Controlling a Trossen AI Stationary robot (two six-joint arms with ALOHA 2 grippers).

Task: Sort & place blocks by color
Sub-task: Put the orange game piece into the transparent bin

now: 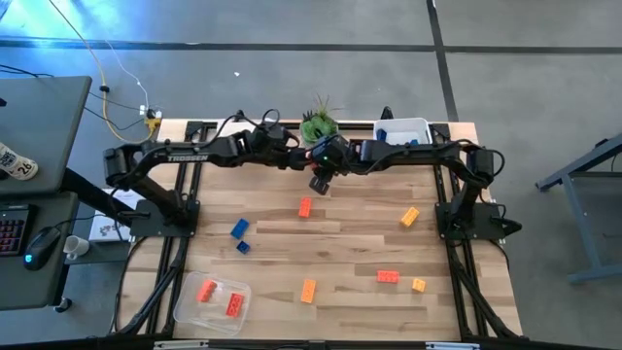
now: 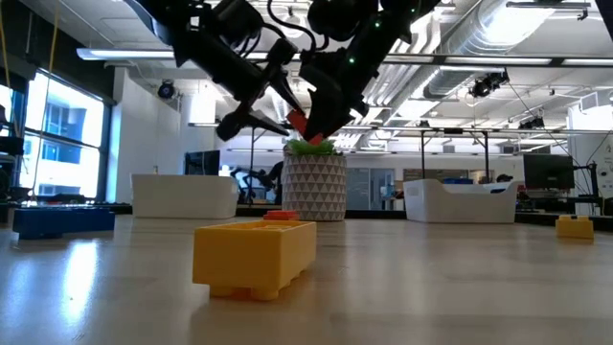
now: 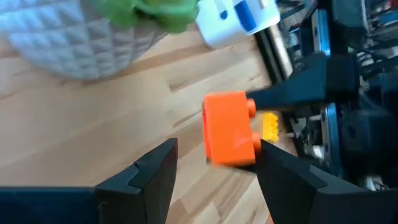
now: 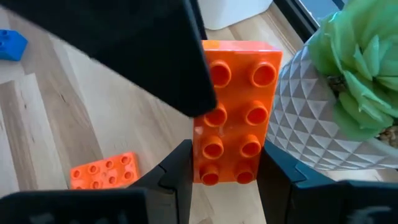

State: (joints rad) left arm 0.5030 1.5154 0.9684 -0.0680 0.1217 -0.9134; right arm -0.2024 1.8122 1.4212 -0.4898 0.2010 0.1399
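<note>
Just in front of the plant (image 1: 318,124), above the counter (image 1: 340,243), the right gripper (image 4: 224,177) holds an orange block (image 4: 236,112), jaws clamped on its sides. The left gripper (image 3: 214,171) meets it there, jaws wide, the block between them. Other blocks (image 1: 307,290) lie scattered nearer the front edge; two sit in the tray (image 1: 185,309).

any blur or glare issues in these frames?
Left wrist view: held red-orange brick and potted plant soft, out of focus. Low view: yellow brick close and large, bright window glare at left. Right wrist view: sharp. High view: even light.
</note>
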